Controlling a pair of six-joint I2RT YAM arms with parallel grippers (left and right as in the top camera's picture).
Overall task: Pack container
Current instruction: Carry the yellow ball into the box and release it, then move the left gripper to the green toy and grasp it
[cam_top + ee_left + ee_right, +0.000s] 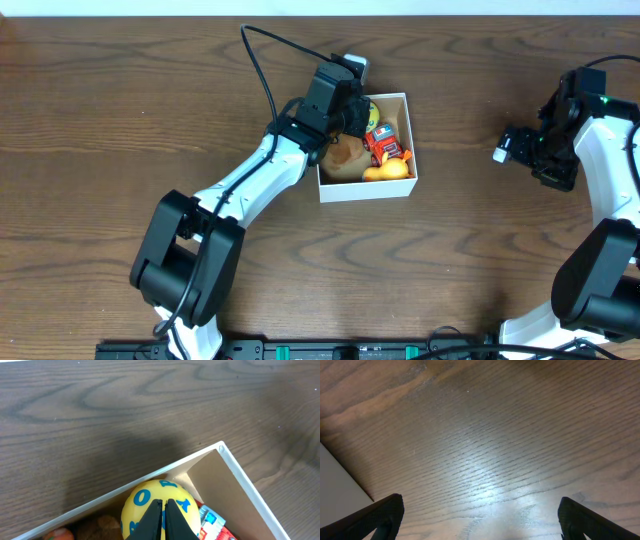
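Across the near half of the counter (100,250), no loose toys to see. Out toward the right edge, the right end effector (480,510), spread wide above bare wood and carrying nothing. Toward the middle of the far edge, the container (366,190), holding a yellow duck (385,172), a brown lump (345,155), a red toy (382,143) and, farthest back, a yellow ball (150,502). Just above that ball, the left end effector (163,517), fingers pressed together on nothing. Looks close to finished — probably just needs the left arm lifted clear.

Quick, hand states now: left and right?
Left hand: closed, empty, over the yellow ball in the container.
Right hand: open, empty, over the table.
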